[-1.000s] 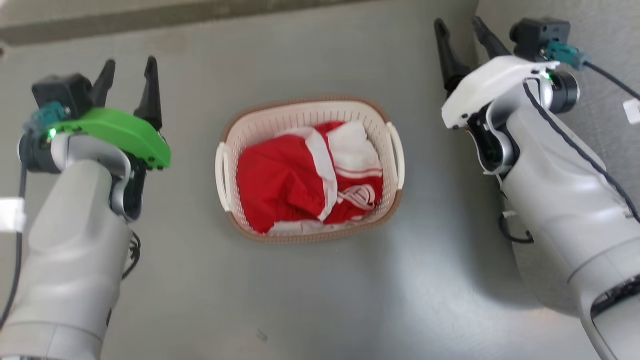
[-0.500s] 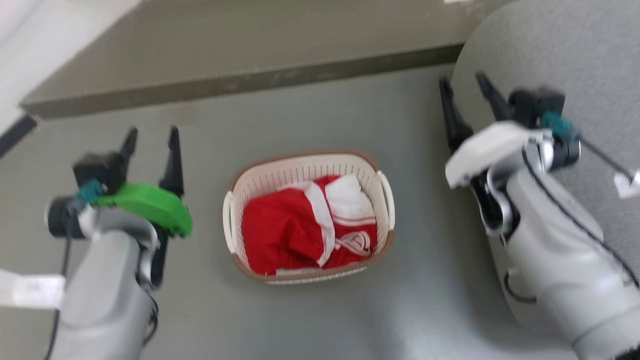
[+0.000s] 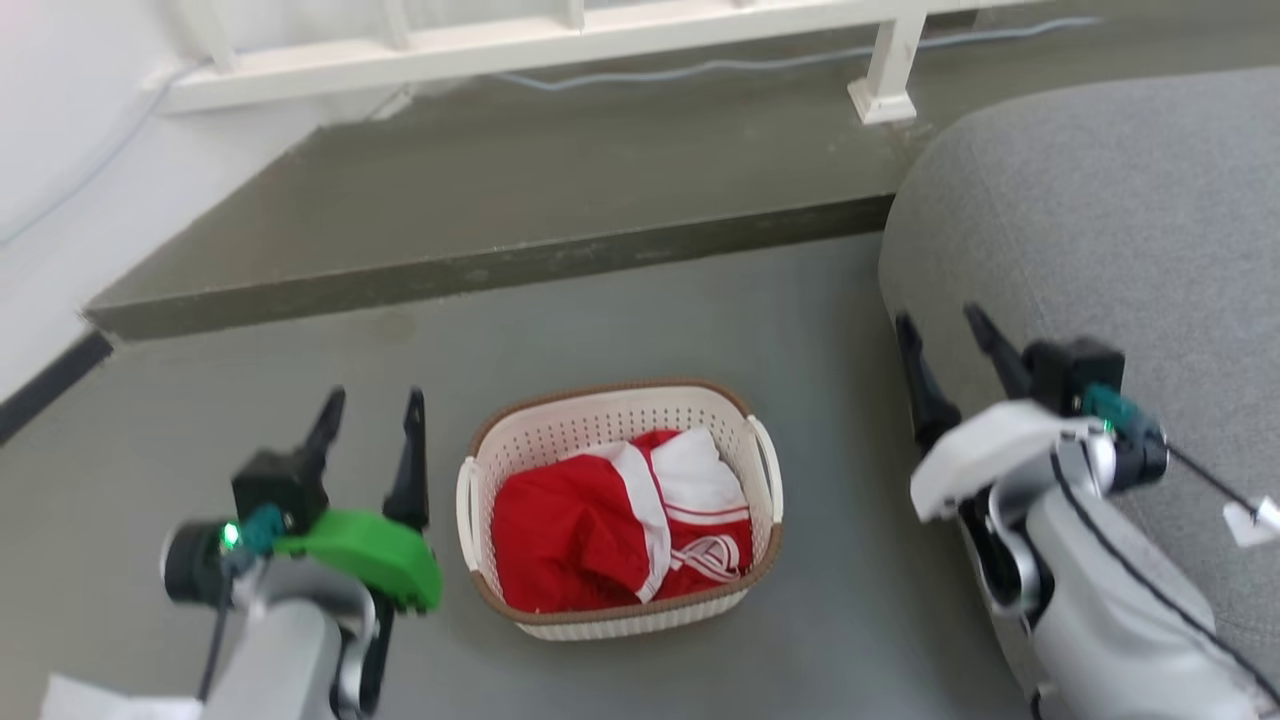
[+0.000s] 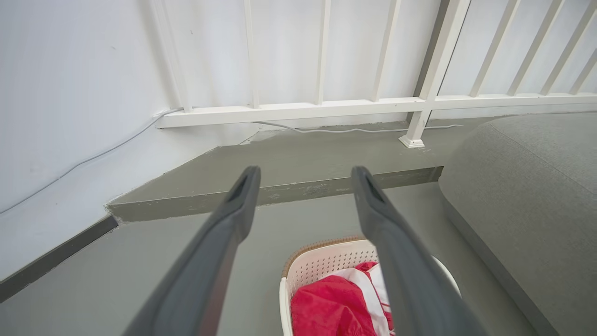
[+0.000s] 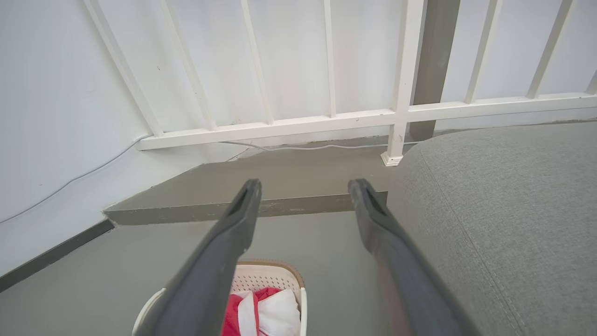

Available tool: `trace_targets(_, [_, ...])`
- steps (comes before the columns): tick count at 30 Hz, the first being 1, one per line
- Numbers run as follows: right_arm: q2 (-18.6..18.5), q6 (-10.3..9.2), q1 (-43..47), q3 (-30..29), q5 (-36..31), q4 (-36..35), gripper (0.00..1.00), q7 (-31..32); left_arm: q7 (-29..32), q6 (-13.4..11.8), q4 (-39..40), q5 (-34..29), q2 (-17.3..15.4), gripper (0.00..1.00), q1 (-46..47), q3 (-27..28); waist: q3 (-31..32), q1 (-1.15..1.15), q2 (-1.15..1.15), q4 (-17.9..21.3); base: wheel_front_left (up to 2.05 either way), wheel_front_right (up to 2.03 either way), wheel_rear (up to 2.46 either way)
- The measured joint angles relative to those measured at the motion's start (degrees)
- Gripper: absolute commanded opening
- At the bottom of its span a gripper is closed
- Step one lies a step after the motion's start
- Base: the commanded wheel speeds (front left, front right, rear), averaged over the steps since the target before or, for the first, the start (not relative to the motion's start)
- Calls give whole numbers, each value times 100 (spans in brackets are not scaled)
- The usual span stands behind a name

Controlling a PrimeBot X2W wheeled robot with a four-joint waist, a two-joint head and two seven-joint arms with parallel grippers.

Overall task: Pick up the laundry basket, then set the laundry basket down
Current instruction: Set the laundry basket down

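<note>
The laundry basket (image 3: 600, 428) stands on the grey floor, cream and perforated with a brown rim and white side handles. Red and white clothing (image 3: 600, 525) fills it. My left gripper (image 3: 374, 398) hangs open just to the left of the basket, apart from it. My right gripper (image 3: 938, 318) is open to the basket's right, close to the grey cushion. In the left wrist view the open gripper (image 4: 305, 171) points over the basket (image 4: 326, 261), which sits low between its fingers. In the right wrist view the basket (image 5: 266, 277) lies low behind the left finger of the open gripper (image 5: 305, 184).
A large grey cushioned seat (image 3: 1100, 200) takes up the right side, next to my right arm. Beyond the basket runs a raised concrete step (image 3: 480, 265), then a white railing (image 3: 560, 40) with a post foot (image 3: 885, 100). A white wall (image 3: 60, 150) closes the left.
The head camera has lifted, so the basket looks smaller and lower, and the step and railing have come into sight. The basket stays on the floor and both grippers stay open beside it.
</note>
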State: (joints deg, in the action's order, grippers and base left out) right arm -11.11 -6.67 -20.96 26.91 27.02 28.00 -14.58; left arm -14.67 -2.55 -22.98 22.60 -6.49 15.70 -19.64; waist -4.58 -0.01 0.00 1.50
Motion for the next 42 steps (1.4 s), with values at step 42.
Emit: trace_targets(42, [5, -48, 1936, -546, -600, -1038, 100, 0, 1, -252, 1272, -375, 54, 100, -1863, 250, 586, 0, 0, -182, 0, 0, 0])
